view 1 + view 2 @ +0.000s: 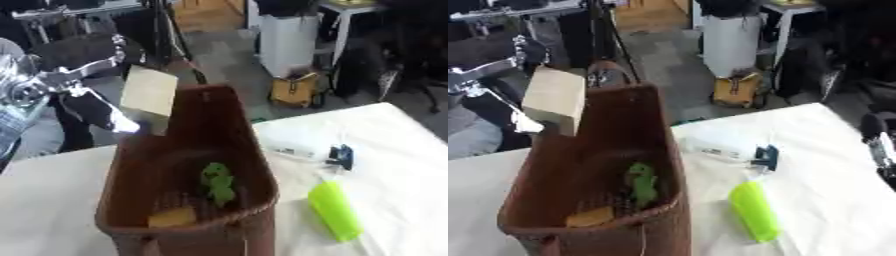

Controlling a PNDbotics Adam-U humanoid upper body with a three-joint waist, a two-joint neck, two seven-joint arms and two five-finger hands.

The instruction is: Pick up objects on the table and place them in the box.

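Over basket (188, 165), L hand (96, 107) w/ tilted block (149, 91).

Left hand (92, 107) raised at upper left, fingers clamped on a held item; right hand (878, 142) at right edge, finger state indiscernible.

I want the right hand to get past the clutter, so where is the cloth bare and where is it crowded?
The white tablecloth lies bare to the right of the green cylinder and dark clip, out to the table's right edge. Another bare patch lies left of the brown basket. It is crowded between the basket, the white packet, the clip and the cylinder.
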